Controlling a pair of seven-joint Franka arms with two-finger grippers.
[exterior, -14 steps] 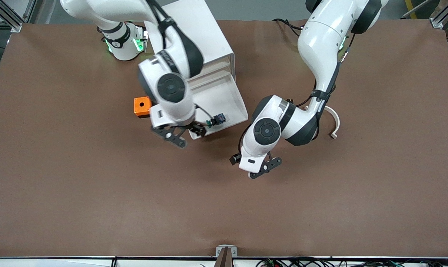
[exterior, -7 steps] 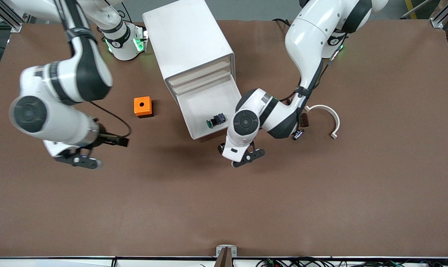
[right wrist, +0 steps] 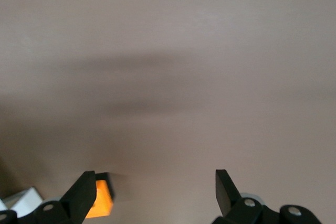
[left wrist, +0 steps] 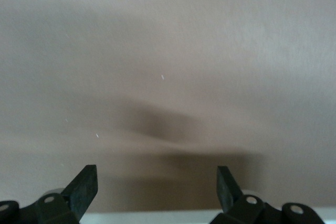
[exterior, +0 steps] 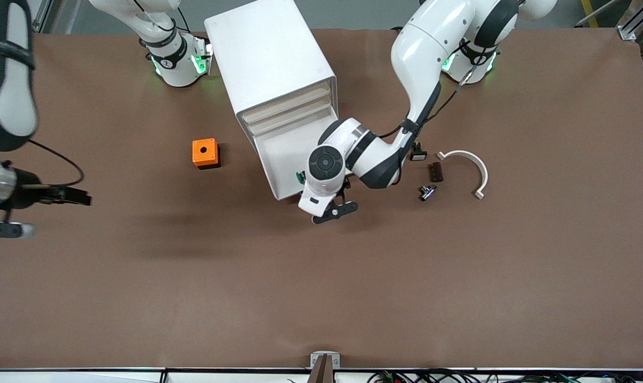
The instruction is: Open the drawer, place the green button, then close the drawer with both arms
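- A white four-drawer cabinet [exterior: 270, 58] is seen standing on the brown bench [exterior: 321, 276], between the two arms' green-lit bases.
- The drawer [exterior: 285, 154], a shallow white tray third from the top, is pulled out toward the front camera.
- The tiny push-button with a green cap [exterior: 300, 176] lies inside the drawer, near its front edge toward the left arm's end; only a sliver of green is seen, the rest being covered by the left arm's wrist.
- No other content can be made out in the drawer's visible white floor.
- The left gripper [exterior: 333, 211] is held over the bench just in front of the drawer's front edge, its jaws spread wide with nothing between them; in the left wrist view [left wrist: 156, 192] only bare bench is seen between the fingertips.
- The right gripper [exterior: 2, 230] is held over the bench at the right arm's end, well apart from the cabinet, its jaws likewise released and empty [right wrist: 155, 195].
- An orange cube with a round hole [exterior: 205, 152] sits on the bench beside the drawer, toward the right arm's end.
- A white curved half-ring piece [exterior: 481, 165], a small dark brown block [exterior: 436, 171], a small black-and-white switch part [exterior: 417, 155] and a small metallic part [exterior: 427, 191] lie on the bench toward the left arm's end.
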